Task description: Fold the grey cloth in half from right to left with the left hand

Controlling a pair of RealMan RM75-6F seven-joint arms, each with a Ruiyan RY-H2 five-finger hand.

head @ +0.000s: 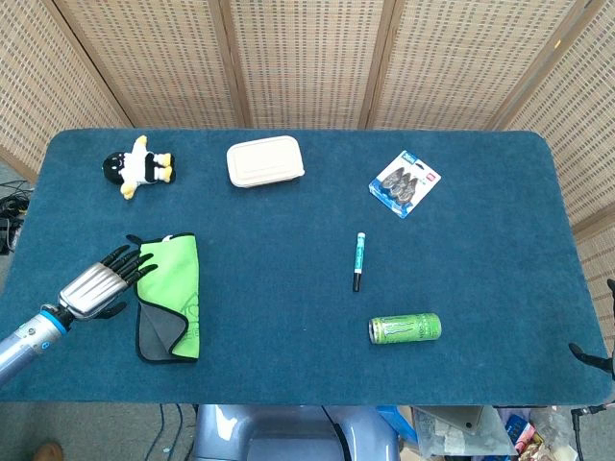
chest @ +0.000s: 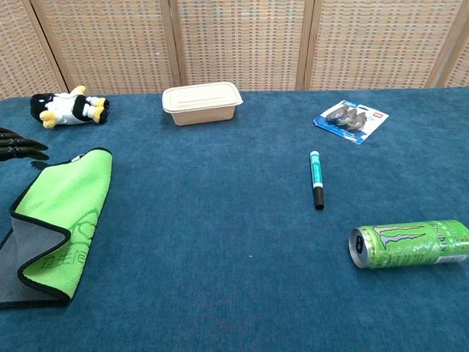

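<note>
Fold looks done; left hand (head: 93,285), fingers spread and empty, at the grey cloth's (head: 171,296) nine o'clock; next, withdraw.

Cloth (head: 173,295) is laid folded on the table (head: 288,221), green face up, grey corner exposed. Left hand (head: 94,286) is held just beside it, fingers spread, nothing gripped.
</note>
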